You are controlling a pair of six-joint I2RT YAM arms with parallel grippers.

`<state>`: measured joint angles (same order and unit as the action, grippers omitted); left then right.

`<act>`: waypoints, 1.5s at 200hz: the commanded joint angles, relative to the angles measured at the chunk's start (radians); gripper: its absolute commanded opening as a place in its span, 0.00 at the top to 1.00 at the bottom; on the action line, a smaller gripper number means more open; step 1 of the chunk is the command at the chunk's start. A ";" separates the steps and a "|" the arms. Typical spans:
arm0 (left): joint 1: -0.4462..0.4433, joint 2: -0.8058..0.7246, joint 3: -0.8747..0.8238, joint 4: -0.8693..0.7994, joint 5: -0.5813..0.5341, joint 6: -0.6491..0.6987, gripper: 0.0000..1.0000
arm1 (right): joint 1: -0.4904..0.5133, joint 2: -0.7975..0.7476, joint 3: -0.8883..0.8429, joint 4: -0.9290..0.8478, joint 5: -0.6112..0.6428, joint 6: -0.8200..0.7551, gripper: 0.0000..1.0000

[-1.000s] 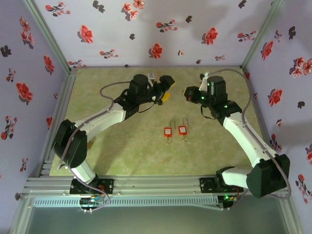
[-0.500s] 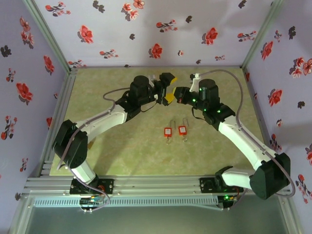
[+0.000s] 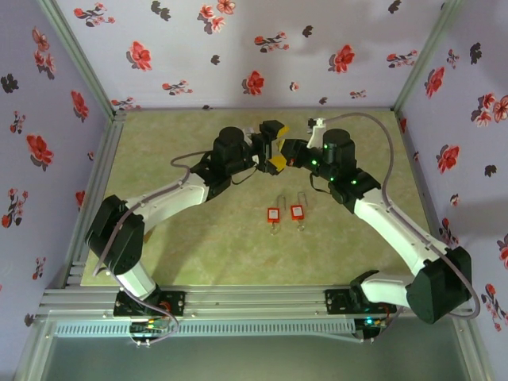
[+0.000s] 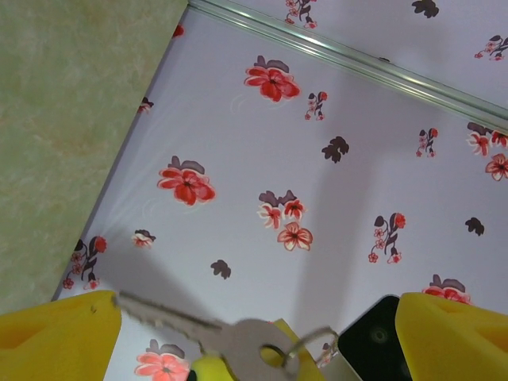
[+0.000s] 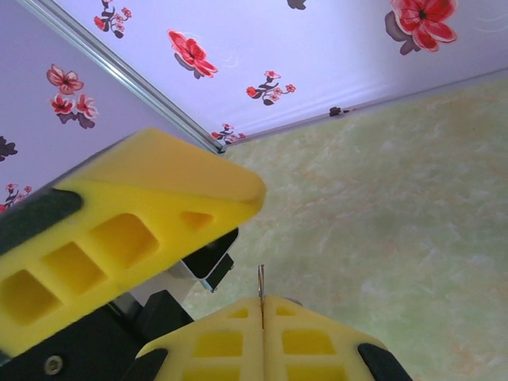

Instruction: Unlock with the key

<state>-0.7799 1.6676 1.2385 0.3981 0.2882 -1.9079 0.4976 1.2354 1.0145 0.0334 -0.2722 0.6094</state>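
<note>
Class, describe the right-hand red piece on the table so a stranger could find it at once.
Near the middle of the green tabletop, two small red pieces with thin wire loops lie side by side. Pick the right red piece, sitting slightly farther back than the left red piece.

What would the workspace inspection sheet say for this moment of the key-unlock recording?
Surface: green mottled tabletop, mostly bare.
Job's things: key on a ring, pinched by the right gripper, blade between the left gripper fingers; two red padlock-like items lie side by side, untouched.
Clutter: nothing seen.
Grippers: left open wide; right shut on the key.
Cables: grey cable arcs over the right arm, off the table.
Surroundings: floral walls; metal frame rail at the near edge.
</note>
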 commanded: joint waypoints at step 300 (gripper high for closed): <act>0.072 -0.026 -0.114 0.063 -0.037 -0.045 0.82 | 0.008 0.027 -0.079 0.167 -0.137 0.115 1.00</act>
<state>-0.7208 1.6478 1.1461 0.4393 0.2466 -1.9823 0.5003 1.2587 0.9356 0.1532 -0.3717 0.7036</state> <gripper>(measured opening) 0.196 0.053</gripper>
